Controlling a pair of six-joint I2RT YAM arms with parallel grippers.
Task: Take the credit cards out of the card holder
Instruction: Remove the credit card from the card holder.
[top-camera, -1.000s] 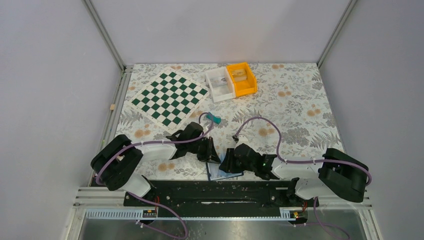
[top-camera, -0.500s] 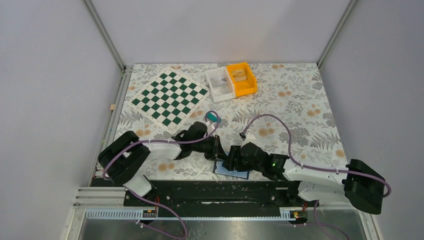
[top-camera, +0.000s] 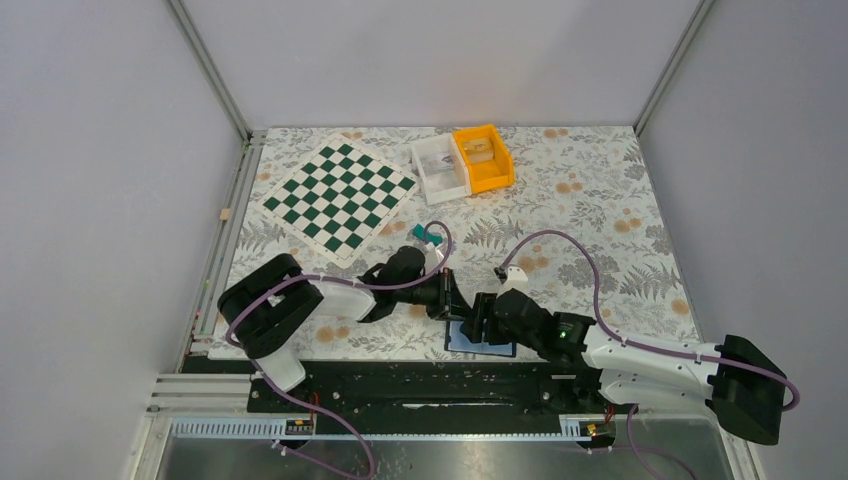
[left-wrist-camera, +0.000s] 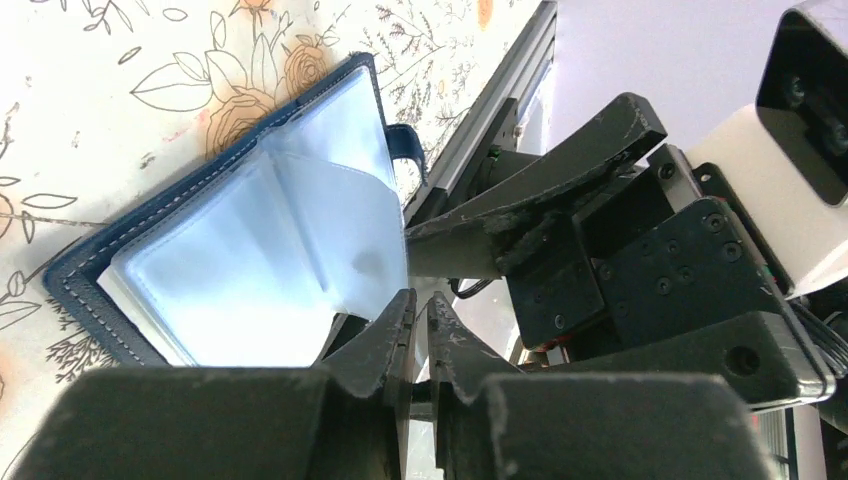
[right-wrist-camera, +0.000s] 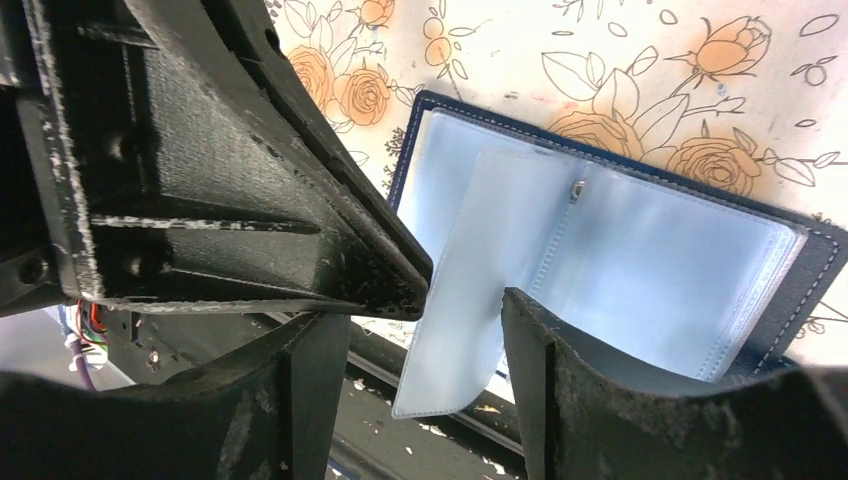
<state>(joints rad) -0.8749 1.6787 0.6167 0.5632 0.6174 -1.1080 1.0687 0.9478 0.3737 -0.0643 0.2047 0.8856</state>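
The card holder (right-wrist-camera: 800, 262) (left-wrist-camera: 75, 272) (top-camera: 495, 345) lies open at the table's near edge, a navy bifold with pale blue inner leaves. One pale blue leaf (right-wrist-camera: 455, 330) (left-wrist-camera: 350, 230) stands up from it. Whether that leaf is a sleeve or one of the credit cards I cannot tell. My left gripper (left-wrist-camera: 420, 305) (top-camera: 455, 303) is shut, its tips pinching that leaf's edge. My right gripper (right-wrist-camera: 425, 385) (top-camera: 480, 322) is open, one finger on each side of the raised leaf. The right arm hides much of the holder in the top view.
The black base rail (top-camera: 400, 372) runs just below the card holder. A green-and-white chessboard (top-camera: 338, 197) lies at the back left. A white bin (top-camera: 440, 168) and an orange bin (top-camera: 483, 157) stand at the back. A small teal block (top-camera: 432, 238) sits behind my left arm.
Both arms and the card holder have shifted right along the near edge. The right gripper's jaws have spread wider. The left gripper stayed shut.
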